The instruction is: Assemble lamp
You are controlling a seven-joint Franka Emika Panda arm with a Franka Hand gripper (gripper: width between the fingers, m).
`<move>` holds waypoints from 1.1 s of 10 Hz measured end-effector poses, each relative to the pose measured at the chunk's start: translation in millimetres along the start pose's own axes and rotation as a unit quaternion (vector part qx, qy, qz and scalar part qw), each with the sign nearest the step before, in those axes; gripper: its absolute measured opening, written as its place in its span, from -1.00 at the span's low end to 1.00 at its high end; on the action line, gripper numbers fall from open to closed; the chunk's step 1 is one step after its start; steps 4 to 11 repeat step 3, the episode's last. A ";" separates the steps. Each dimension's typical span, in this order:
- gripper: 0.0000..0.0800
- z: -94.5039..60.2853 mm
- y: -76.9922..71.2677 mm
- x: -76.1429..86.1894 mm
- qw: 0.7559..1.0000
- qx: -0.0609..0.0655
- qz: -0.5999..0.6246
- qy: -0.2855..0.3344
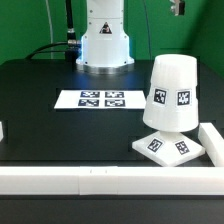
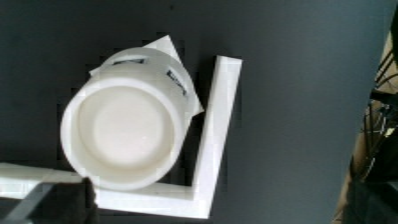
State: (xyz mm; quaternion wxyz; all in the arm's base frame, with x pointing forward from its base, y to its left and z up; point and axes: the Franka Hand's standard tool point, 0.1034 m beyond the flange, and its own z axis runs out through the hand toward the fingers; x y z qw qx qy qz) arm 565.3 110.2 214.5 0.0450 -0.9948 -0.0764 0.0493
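The white lamp stands at the exterior view's right. Its truncated-cone shade sits upright over the flat square base, and both carry black-and-white tags. The bulb is hidden under the shade. In the wrist view I look down from well above onto the shade's round top, with a corner of the base showing behind it. A dark finger shows at the wrist view's lower left, and the gripper is apart from the lamp.
A white L-shaped wall runs along the table's front and the exterior view's right, close beside the lamp; it also shows in the wrist view. The marker board lies mid-table. The arm's white pedestal stands at the back.
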 end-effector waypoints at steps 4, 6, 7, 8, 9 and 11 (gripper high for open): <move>0.75 0.9 0.4 -0.2 1.000 0.000 0.001 -0.001; 0.75 0.9 0.4 -0.2 1.000 0.000 0.001 -0.001; 0.75 0.9 0.4 -0.2 1.000 0.000 0.001 -0.001; 0.75 0.9 0.4 -0.2 1.000 0.000 0.001 -0.001; 0.75 0.9 0.4 -0.2 1.000 0.000 0.001 -0.001; 0.75 0.9 0.4 -0.2 1.000 0.000 0.001 -0.001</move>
